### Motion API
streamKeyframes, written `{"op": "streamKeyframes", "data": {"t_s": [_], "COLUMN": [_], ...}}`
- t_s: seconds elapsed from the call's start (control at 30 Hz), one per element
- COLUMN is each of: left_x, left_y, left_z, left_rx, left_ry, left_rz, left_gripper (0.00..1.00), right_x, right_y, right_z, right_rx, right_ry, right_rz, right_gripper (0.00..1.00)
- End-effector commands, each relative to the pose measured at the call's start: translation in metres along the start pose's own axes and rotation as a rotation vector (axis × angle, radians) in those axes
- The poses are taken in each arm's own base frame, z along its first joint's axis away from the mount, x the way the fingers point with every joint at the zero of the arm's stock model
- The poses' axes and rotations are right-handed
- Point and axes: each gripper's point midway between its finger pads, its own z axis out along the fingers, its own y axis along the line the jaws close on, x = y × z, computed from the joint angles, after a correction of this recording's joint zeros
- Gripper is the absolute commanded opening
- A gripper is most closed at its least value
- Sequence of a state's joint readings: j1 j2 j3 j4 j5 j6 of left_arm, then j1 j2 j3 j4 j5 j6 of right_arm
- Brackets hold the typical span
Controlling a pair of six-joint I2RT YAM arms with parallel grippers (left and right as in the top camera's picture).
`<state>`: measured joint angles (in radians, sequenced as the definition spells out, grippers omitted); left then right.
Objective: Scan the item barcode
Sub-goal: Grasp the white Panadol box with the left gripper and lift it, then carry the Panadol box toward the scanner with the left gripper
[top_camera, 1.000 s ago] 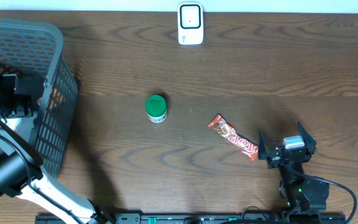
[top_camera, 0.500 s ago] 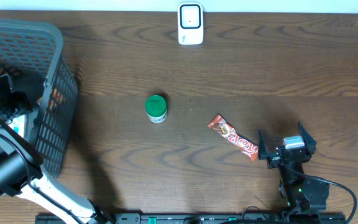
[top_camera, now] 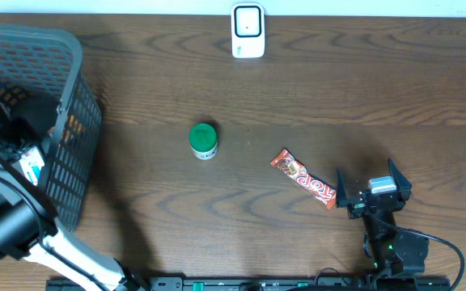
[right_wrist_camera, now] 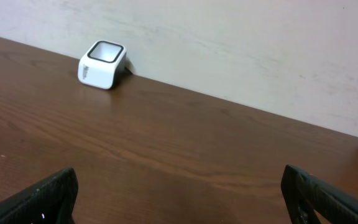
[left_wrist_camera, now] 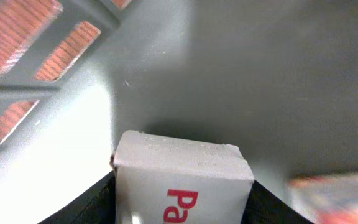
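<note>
Inside the grey basket point(top_camera: 69, 50), my left gripper point(left_wrist_camera: 182, 202) is shut on a white box with red lettering point(left_wrist_camera: 182, 177); a black finger presses each side of it. From overhead the left gripper point(top_camera: 32, 121) is a dark shape over the basket, and the box cannot be made out there. The white barcode scanner point(top_camera: 247, 31) stands at the table's far edge and shows in the right wrist view as the scanner point(right_wrist_camera: 102, 64) by the wall. My right gripper point(top_camera: 372, 188) rests open near the front right, with nothing between its fingers point(right_wrist_camera: 51, 193).
A green-lidded jar point(top_camera: 203, 141) stands mid-table. A red candy bar point(top_camera: 303, 179) lies just left of the right gripper. The basket's mesh wall point(left_wrist_camera: 36, 43) rises close to the left gripper, and an orange packet point(left_wrist_camera: 334, 190) lies beside the box.
The left gripper's jaws have closed in onto the white box inside the basket. The right arm has not moved.
</note>
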<state>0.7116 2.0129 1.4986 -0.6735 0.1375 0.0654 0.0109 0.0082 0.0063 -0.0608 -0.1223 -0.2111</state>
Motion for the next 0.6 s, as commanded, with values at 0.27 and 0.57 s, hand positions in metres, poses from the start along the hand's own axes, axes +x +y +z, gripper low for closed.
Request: {"op": "streamKeyframes", "data": {"t_s": [0.27, 0.57], "left_x": [-0.029, -0.030], "left_y": [-0.019, -0.032], "left_z": [-0.118, -0.165], "left_rx": [0.072, 0.121], "left_ry": [-0.253, -0.347], "left_rz": [-0.046, -0.080], "left_gripper": [0.48, 0.49], "right_x": [0.000, 0.000], "right_y": [0.002, 0.002], "right_z": [0.000, 0.000], "right_rx": [-0.009, -0.009], "right_ry": [0.000, 0.000], "right_rz": [0.016, 0.016], "right_gripper": [0.99, 0.99]}}
